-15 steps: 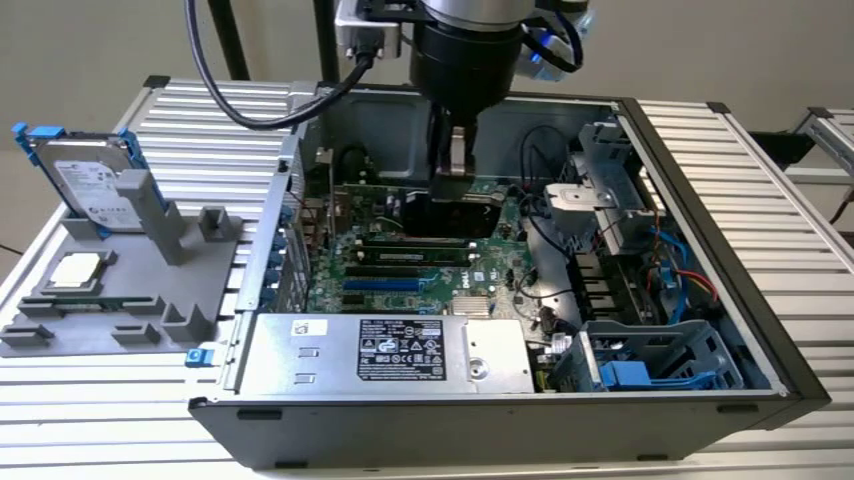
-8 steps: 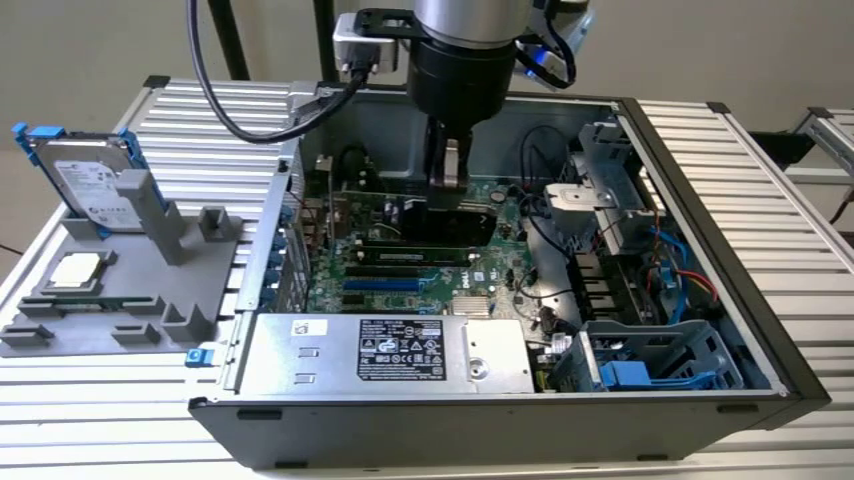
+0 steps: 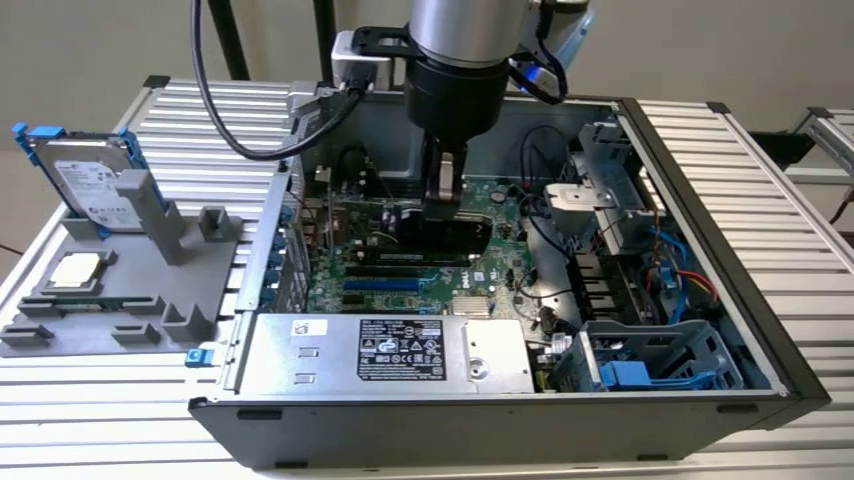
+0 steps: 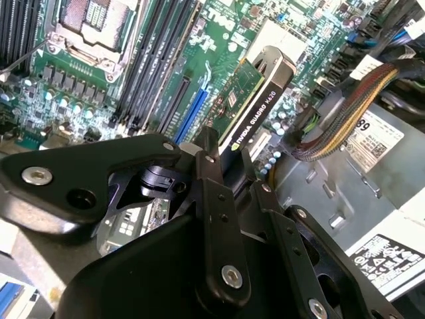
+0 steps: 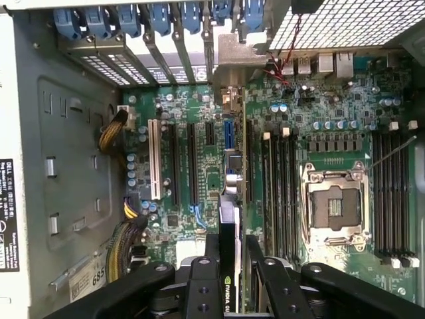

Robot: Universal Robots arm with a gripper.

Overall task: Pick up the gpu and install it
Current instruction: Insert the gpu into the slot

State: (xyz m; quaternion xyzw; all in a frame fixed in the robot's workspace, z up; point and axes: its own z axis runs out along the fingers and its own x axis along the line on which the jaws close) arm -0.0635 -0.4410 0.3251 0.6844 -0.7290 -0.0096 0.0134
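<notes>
We see the gripper reaching down into the open computer case in the exterior view, with its fingers pinching the gpu, which hangs edge-down just below the fingertips and over the motherboard.

In the second wrist view the gripper has one black finger on either side of the card, clamped on its upper edge. The gpu extends away from the fingers, its black cooler face and green board both showing, and its far end lies over the board near the blue slot.

In the first wrist view the gripper has the gpu held edge-on between the two fingers, running straight ahead of them toward the row of expansion slots and the blue latches at the case's rear wall. We cannot tell whether the card's edge touches a slot. Beyond the fingers to one side sits the empty processor socket; to the other side, cable bundles lie by the power supply.
</notes>
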